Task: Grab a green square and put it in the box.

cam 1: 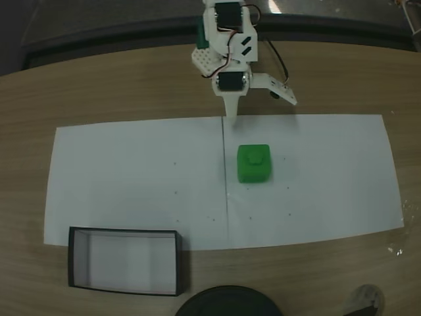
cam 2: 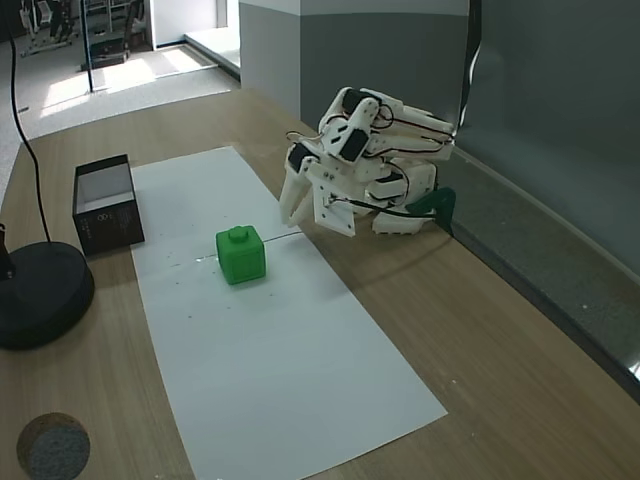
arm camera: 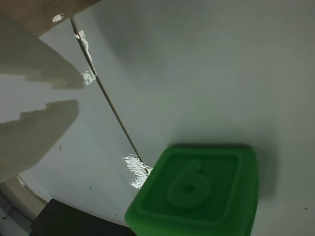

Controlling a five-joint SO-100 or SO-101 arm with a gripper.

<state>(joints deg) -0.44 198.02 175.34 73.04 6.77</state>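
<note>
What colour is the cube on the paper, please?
Bright green; the green square shows best in a fixed view.

Your count of what sits on the table

You have one green square (cam 1: 253, 164), one box (cam 1: 125, 261), two white paper sheets (cam 1: 138, 184) laid edge to edge under the square, one round black disc (cam 2: 38, 292) beside the box, and one white arm (cam 2: 365, 165).

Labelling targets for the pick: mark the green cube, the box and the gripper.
green cube (cam 1: 253, 164): a fixed view, on its top face beside the knob.
box (cam 1: 123, 232): a fixed view, on its far dark wall.
gripper (cam 1: 231, 113): a fixed view, at its fingertips.
</note>
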